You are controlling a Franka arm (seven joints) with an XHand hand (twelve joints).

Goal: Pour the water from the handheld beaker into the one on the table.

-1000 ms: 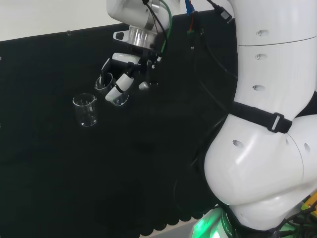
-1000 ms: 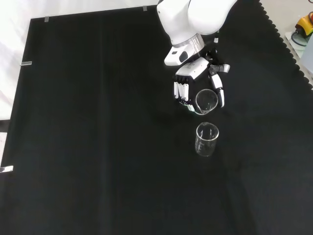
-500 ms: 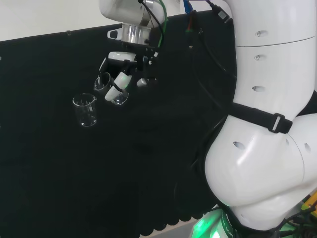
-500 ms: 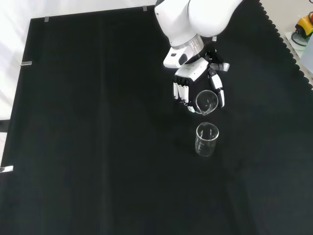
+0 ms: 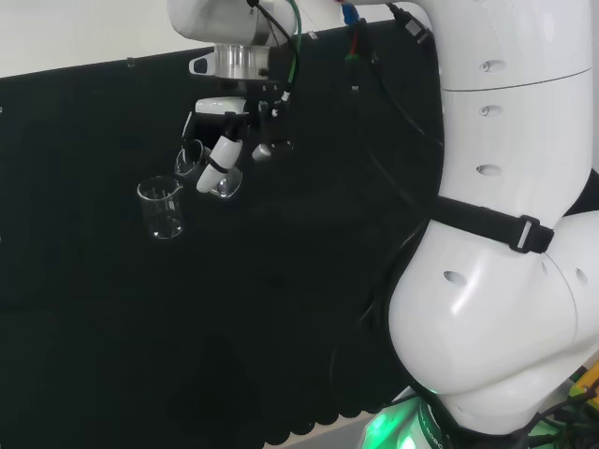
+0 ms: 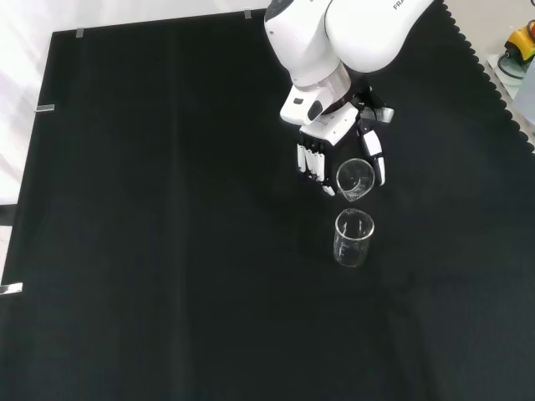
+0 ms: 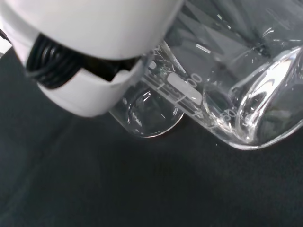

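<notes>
My hand (image 6: 338,142) hangs above the cloth with its fingers and thumb curled round a clear glass beaker (image 6: 354,178). That held beaker (image 5: 223,183) is tilted, its mouth turned toward a second clear beaker (image 6: 353,237) that stands upright on the black cloth just in front of it in the front view. In the head view the standing beaker (image 5: 162,207) is to the left of the hand (image 5: 221,140) and a little lower. Close up in the wrist view, the held beaker's wall (image 7: 227,90) lies beside a white finger (image 7: 90,52), with the standing beaker's rim (image 7: 149,111) below. Water is not plainly visible.
The black cloth (image 6: 167,251) stretches wide to the left and front of the beakers in the front view. The arm's big white links (image 5: 505,234) stand at the right of the head view. The cloth's scalloped edge (image 6: 493,83) runs along the front view's right side.
The hand with the held beaker has shifted slightly left in the head view, closer to the standing beaker. The standing beaker has not moved.
</notes>
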